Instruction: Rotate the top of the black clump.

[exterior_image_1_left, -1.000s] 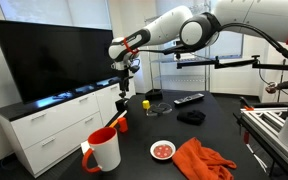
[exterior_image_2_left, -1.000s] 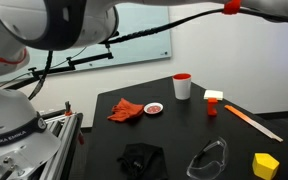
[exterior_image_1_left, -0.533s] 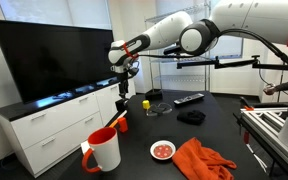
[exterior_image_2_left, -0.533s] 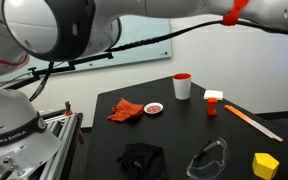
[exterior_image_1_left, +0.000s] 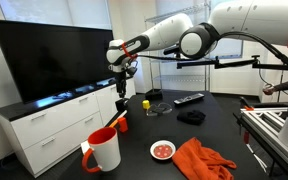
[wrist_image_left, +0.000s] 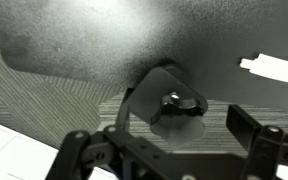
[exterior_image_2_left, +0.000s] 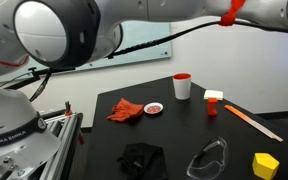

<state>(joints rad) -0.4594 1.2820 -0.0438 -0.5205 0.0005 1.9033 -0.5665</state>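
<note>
The black clump (exterior_image_1_left: 121,105) stands squat and blocky near the far left of the dark table, behind a small red object (exterior_image_1_left: 121,124). In the wrist view its knobbed top (wrist_image_left: 174,102) sits on a rounded dark plate. My gripper (exterior_image_1_left: 122,82) hangs straight above it, a little clear of the top. In the wrist view the gripper (wrist_image_left: 164,132) is open, with its fingers (wrist_image_left: 248,124) wide apart on either side of the knob and touching nothing. I cannot make out the clump in the exterior view from the opposite side.
A white-and-red mug (exterior_image_1_left: 104,151) (exterior_image_2_left: 182,86), a small red dish (exterior_image_1_left: 162,150) (exterior_image_2_left: 153,107) and a red cloth (exterior_image_1_left: 200,160) (exterior_image_2_left: 126,110) lie on the table. A black remote (exterior_image_1_left: 189,99), a flat black lump (exterior_image_1_left: 191,116) and a yellow block (exterior_image_1_left: 144,103) are nearby. A large monitor (exterior_image_1_left: 49,60) stands behind.
The gripper has shifted slightly to the left above the clump. Nothing on the table has moved.
</note>
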